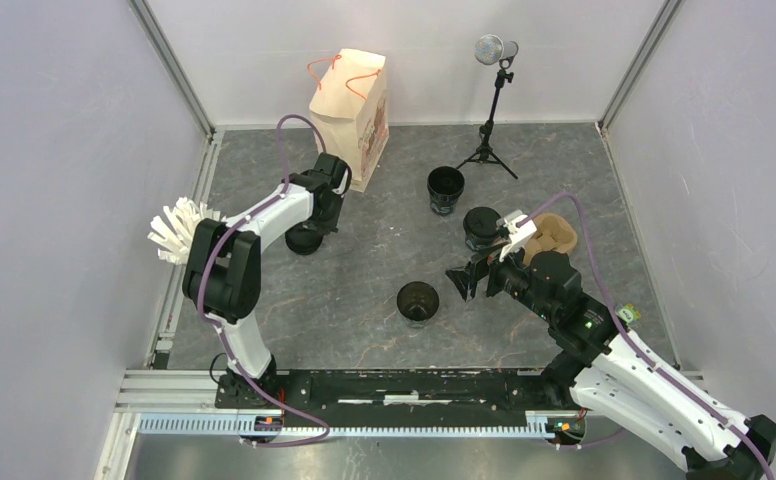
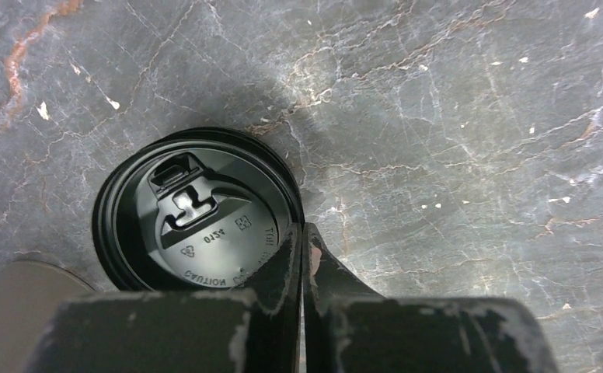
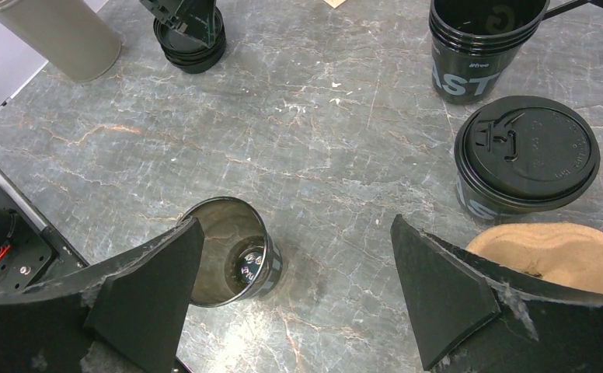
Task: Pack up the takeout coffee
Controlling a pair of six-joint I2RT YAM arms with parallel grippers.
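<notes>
A lidded black coffee cup (image 1: 481, 228) (image 3: 525, 155) stands right of centre, beside the brown pulp carrier (image 1: 549, 238) (image 3: 555, 249). A stack of open black cups (image 1: 445, 190) (image 3: 477, 47) stands behind it. One open, lidless cup (image 1: 418, 302) (image 3: 232, 260) stands near the front middle. My left gripper (image 1: 316, 215) (image 2: 304, 231) is shut on the right rim of a black lid (image 2: 197, 214), which tops a low stack of lids (image 1: 304, 238) (image 3: 193, 43). My right gripper (image 1: 469, 275) (image 3: 296, 221) is wide open and empty above the table between the open cup and the lidded cup.
The beige paper bag with orange handles (image 1: 349, 115) stands upright at the back, just behind my left gripper. A microphone on a tripod (image 1: 486, 150) stands at the back right. A white fanned object (image 1: 179, 230) sits at the left edge.
</notes>
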